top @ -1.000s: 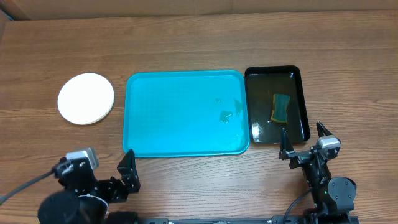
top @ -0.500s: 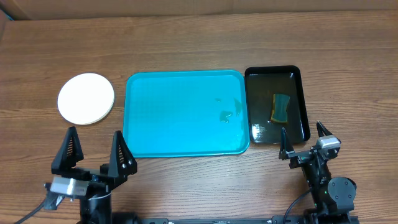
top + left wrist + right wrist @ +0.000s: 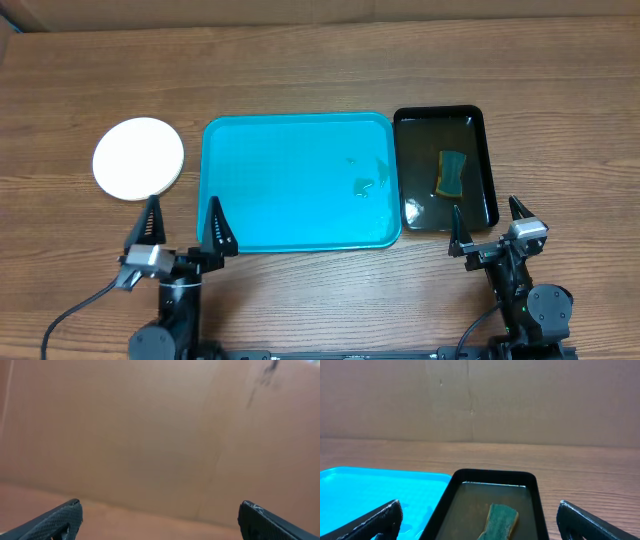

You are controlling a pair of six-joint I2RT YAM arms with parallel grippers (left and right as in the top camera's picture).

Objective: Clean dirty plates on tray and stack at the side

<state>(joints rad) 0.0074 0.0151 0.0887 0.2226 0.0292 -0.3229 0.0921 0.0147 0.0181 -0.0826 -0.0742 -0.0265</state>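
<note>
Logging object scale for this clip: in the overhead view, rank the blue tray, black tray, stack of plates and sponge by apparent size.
Largest to smallest:
1. blue tray
2. black tray
3. stack of plates
4. sponge

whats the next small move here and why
Probably none beyond parking the arms: the plates sit stacked left of the tray, which holds only wet spots; the sponge lies in the black tray; the left gripper and right gripper are open and empty.
</note>
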